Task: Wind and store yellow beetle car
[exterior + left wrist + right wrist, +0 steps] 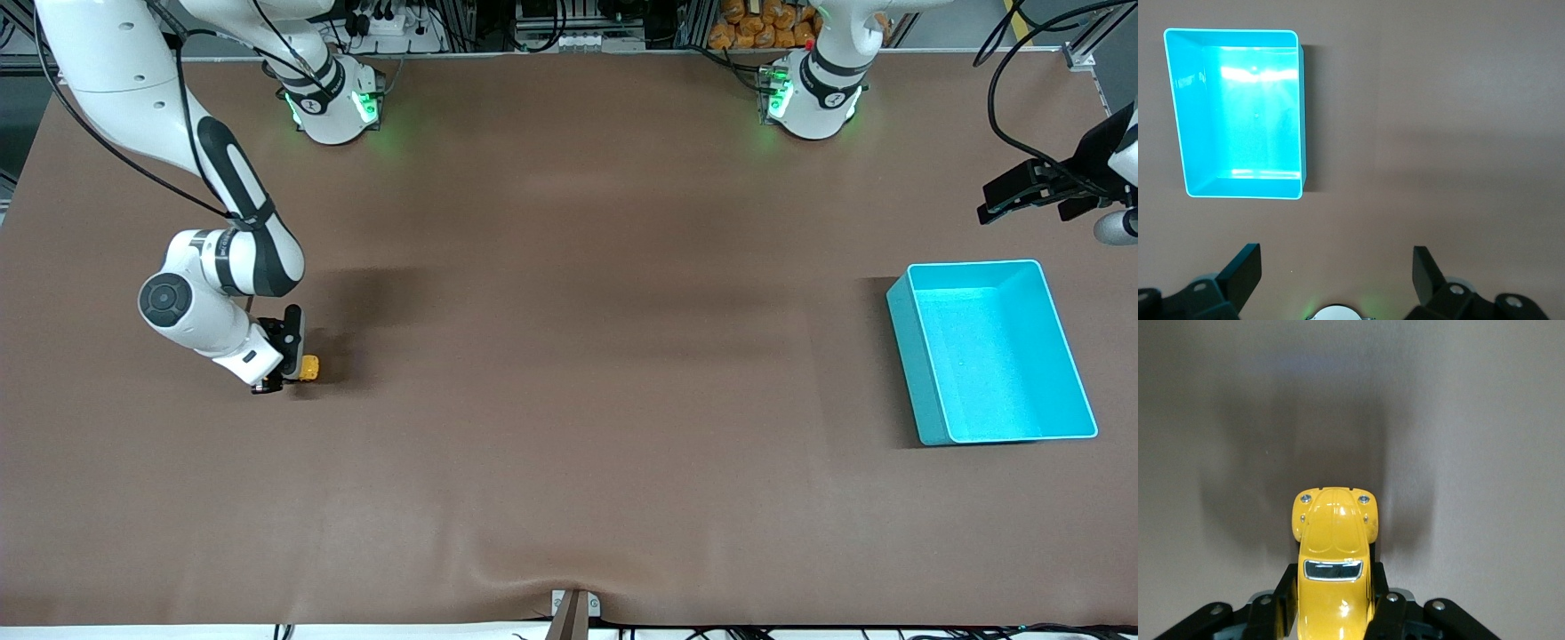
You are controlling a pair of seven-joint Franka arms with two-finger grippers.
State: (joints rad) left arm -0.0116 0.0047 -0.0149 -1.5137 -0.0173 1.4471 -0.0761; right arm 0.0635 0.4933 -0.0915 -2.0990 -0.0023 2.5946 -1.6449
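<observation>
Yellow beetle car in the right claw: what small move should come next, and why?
Probably a short pull-back along the brown table to wind it. The right claw is shut on the yellow beetle car, which seems to sit low at the table at the right arm's end. The turquoise bin lies at the left arm's end, where the open left claw waits beside it.

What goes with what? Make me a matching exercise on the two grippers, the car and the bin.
1. left gripper
2. right gripper
3. yellow beetle car
4. turquoise bin

A. clamped between fingers
B. empty, at the left arm's end of the table
C. open, waiting beside the bin
D. shut, low at the right arm's end of the table

Pairs: 1-C, 2-D, 3-A, 4-B
</observation>
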